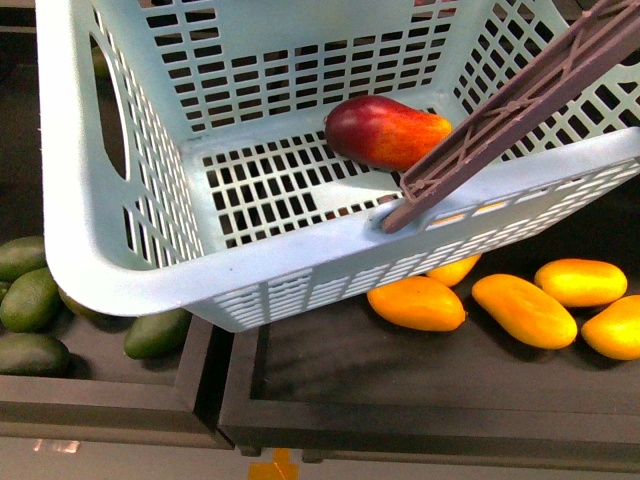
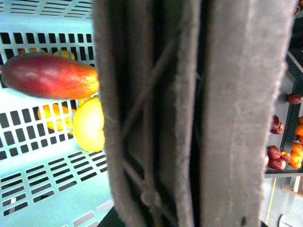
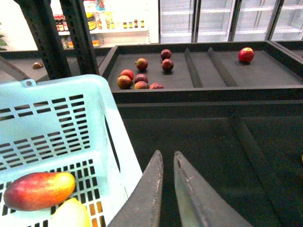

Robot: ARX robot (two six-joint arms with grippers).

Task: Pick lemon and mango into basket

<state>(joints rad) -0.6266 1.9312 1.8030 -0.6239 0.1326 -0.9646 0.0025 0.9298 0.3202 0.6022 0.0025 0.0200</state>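
The light blue basket (image 1: 130, 290) hangs tilted and close to the front camera, above the dark bins. Its brown handle (image 1: 520, 100) fills the left wrist view as a blurred bar (image 2: 189, 113); my left gripper is shut on it, and its fingers do not show apart from the bar. The red mango (image 1: 385, 130) lies on the slotted basket floor, and the yellow lemon (image 2: 89, 125) rests against it (image 2: 49, 75). In the front view the lemon is hidden. My right gripper (image 3: 167, 158) is slightly open and empty, beside the basket's rim (image 3: 118, 142), over a dark bin.
Below the basket, orange-yellow oblong fruits (image 1: 525, 308) lie in the right bin and dark green ones (image 1: 30, 300) in the left, with a raised divider (image 1: 215, 370) between. Farther off, a tray holds several small red fruits (image 3: 142, 78) near dark shelf posts (image 3: 47, 38).
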